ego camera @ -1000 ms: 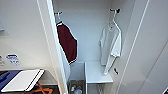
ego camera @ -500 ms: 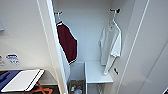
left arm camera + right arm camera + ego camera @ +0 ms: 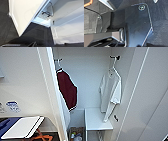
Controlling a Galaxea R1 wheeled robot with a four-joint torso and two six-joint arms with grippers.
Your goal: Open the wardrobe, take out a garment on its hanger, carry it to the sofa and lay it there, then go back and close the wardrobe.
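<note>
From the head camera I am looking into the wardrobe (image 3: 85, 84), which stands open with its white inside on show. The garment (image 3: 110, 93), a plain white T-shirt, hangs on its hanger (image 3: 113, 68) at the right side wall of the wardrobe, the hook caught on a small dark peg near the top. Its hem drops down to just above the right end of a white shelf (image 3: 96, 119) low inside the cabinet. On the opposite side, near the left door edge, a maroon jacket with white trim (image 3: 66, 89) hangs from its own hook. Left of the shelf, at the wardrobe's bottom, I can make out some small items in a box, too blurred to name. The right door (image 3: 147, 97) is swung wide and takes up the right of my head view. Left of the wardrobe there is a white wall, and low in that corner a white board (image 3: 23, 127) lies tilted over something blue and orange.

My left wrist camera looks down at dark carpet (image 3: 35, 36) and the foot of the open cabinet, with a white perforated basket (image 3: 44, 16) near its bottom.

My right wrist camera gives me the robot's own dark plate over the same carpet. I cannot tell whether either hand is open or closed.
</note>
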